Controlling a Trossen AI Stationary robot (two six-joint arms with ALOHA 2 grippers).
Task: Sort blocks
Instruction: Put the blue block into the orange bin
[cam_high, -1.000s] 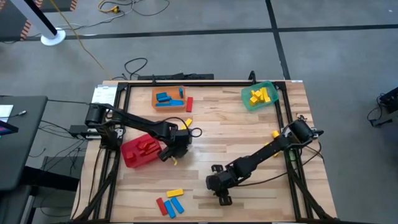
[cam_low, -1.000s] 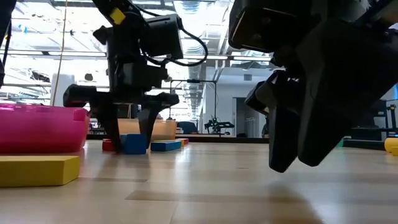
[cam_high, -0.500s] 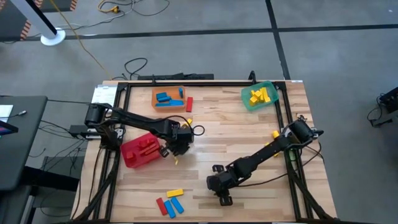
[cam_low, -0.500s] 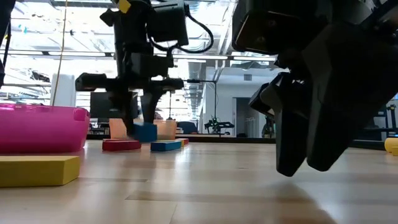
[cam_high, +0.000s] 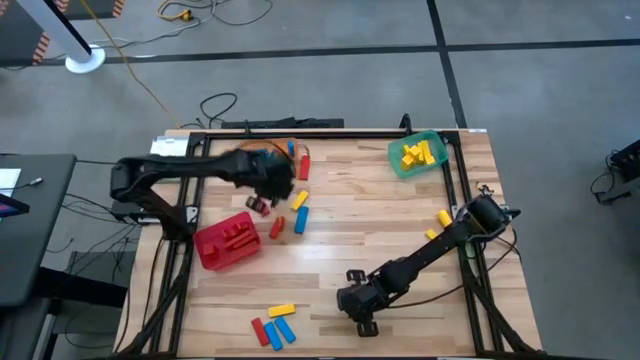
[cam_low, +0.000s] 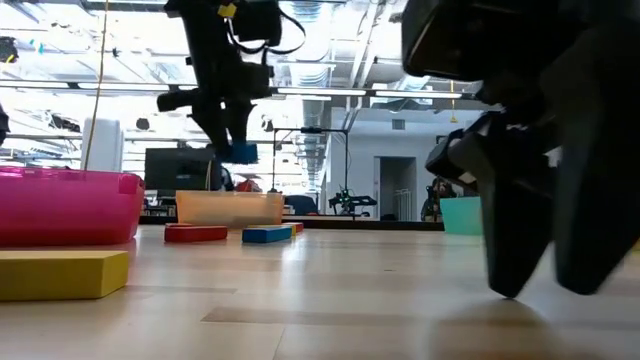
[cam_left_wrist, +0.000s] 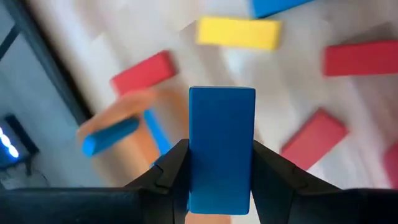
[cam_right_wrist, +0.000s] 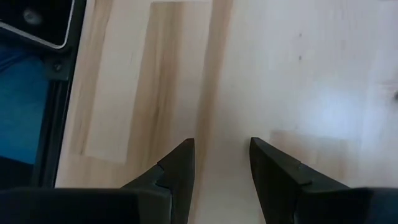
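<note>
Since the earlier frame, the left gripper has lifted a blue block off the table and swung up toward the orange bin. Its jaws are clamped on the block's sides, holding it in the air above the wood. Red, yellow and blue blocks lie on the table just beside it. The right gripper, jaws apart and empty, hovers near the table's front edge.
</note>
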